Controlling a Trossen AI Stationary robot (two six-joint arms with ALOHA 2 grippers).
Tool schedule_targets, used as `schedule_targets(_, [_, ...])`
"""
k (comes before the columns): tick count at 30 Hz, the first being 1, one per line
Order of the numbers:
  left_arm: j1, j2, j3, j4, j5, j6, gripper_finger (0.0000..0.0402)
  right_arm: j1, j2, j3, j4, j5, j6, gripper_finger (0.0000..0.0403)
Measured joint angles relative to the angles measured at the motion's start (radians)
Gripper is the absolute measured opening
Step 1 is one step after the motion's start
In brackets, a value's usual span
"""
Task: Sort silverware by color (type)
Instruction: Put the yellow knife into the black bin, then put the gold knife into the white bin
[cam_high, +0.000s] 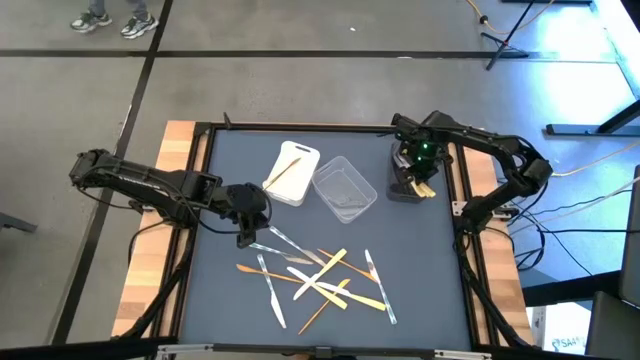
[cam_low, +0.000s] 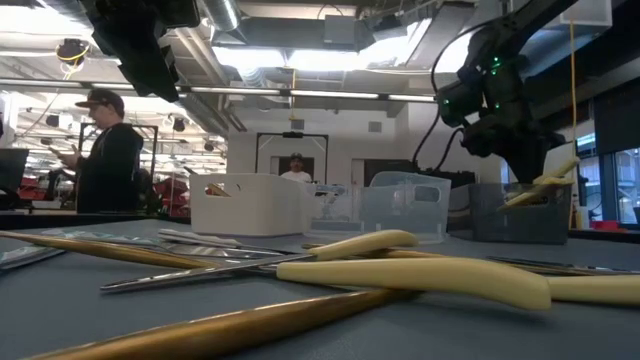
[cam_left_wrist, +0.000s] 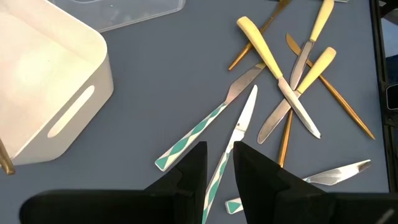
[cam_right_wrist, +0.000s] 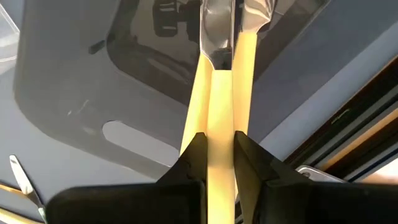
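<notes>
Table (cam_high: 220, 290): flat slate-blue mat inside a black frame, wood strips at both sides.

Silverware (cam_high: 320, 280): loose crossed pile near front centre of table. Slim pcs, mixed finishes: pale yellow matte handles w/ bright metal blades, thin gold-tone shafts, and shiny knives w/ teal-and-white diamond-pattern handles. Left wrist view shows rounded handle ends and tapered blades.

Tubs at rear of table:
- White tub (cam_high: 292, 173): opaque, rounded corners, slot handle; one gold-tone pc lies in it.
- Clear tub (cam_high: 345, 188): see-through plastic, just beside the white one.
- Dark grey tub (cam_high: 408, 184): at right rear, yellow-handled pcs leaning in it.

Left tool (cam_high: 247, 236): well above table at left edge of pile, fingers (cam_left_wrist: 189, 171) part open and empty above the patterned knife (cam_left_wrist: 231, 146); blade points away toward the pile.

Right tool (cam_right_wrist: 219, 158): directly above dark grey tub, grasping a yellow-handled pc (cam_right_wrist: 219, 124) by its handle, metal end pointing down into the tub, alongside two more yellow handles.

Bkgd, low view: a person in cap (cam_low: 108, 150) stands beyond the table.
</notes>
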Motion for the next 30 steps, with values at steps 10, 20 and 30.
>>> schedule_targets(10, [0.0, 0.0, 0.0, 0.0, 0.0, 0.0, 0.0073, 0.002, 0.0, 0.0, 0.001, 0.0, 0.0, 0.0052])
schedule_targets(20, [0.0, 0.0, 0.0, -0.001, 0.001, 0.0, 0.0073, 0.002, 0.0, 0.0, 0.001, 0.002, 0.0, 0.0129])
schedule_targets(30, [0.0, 0.0, 0.0, 0.001, 0.043, -0.001, 0.0105, 0.002, 0.0, 0.0, 0.001, 0.003, 0.0, 0.0137])
